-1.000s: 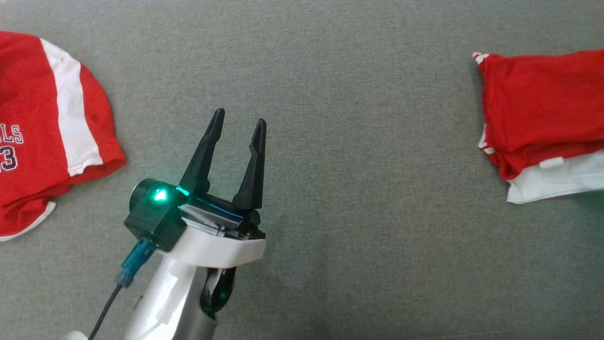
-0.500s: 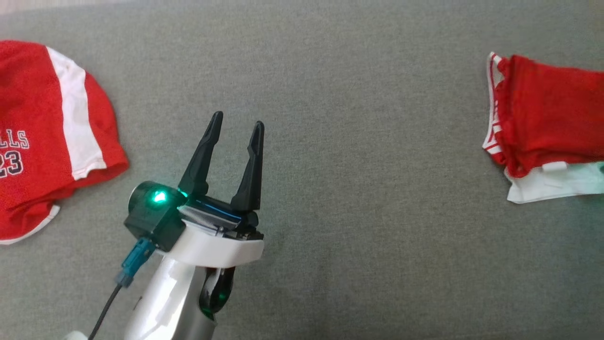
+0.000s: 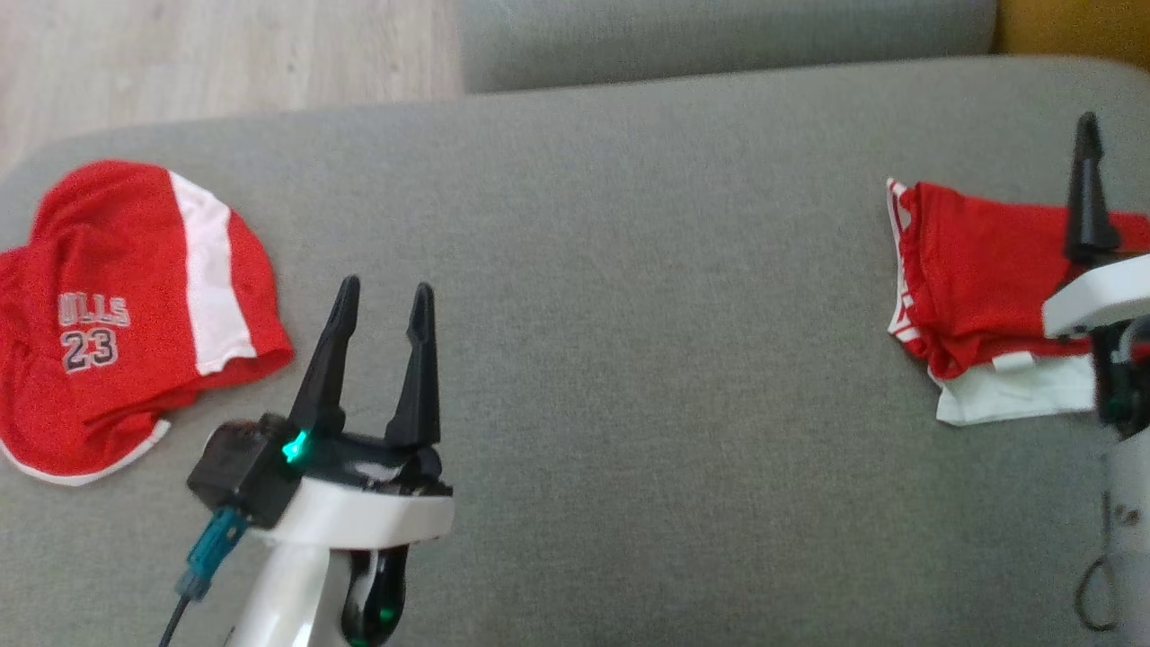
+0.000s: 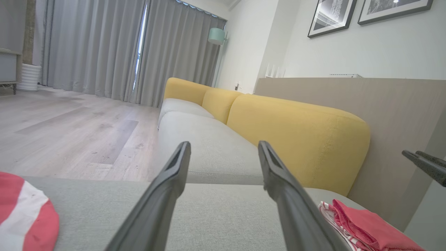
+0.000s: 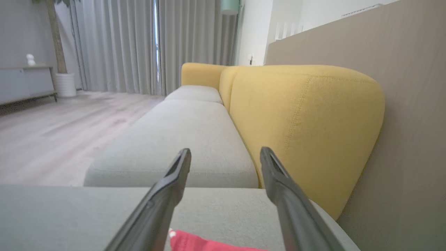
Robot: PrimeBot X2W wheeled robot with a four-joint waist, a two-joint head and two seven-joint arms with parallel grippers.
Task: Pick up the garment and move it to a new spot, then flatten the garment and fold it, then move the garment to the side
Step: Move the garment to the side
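Note:
A folded red garment (image 3: 979,261) with a white layer under it lies at the right end of the grey sofa seat (image 3: 629,314). It also appears in the left wrist view (image 4: 362,226) and at the bottom of the right wrist view (image 5: 195,242). My right gripper (image 5: 224,150) is open and hangs above that garment with nothing between its fingers; one dark finger (image 3: 1089,180) rises over the cloth at the right edge. My left gripper (image 3: 384,292) is open and empty over the middle-left of the seat.
A second red garment (image 3: 117,314) with a white stripe and the number 23 lies crumpled at the seat's left end. Yellow back cushions (image 4: 296,132) stand beyond the folded garment. Wooden floor (image 3: 225,54) lies past the sofa's far edge, and another grey seat (image 3: 719,36) adjoins it.
The head camera has tilted up, bringing the floor and sofa edge into view. My right gripper's finger has appeared over the folded garment, whose left edge has bunched up. The left gripper stays open.

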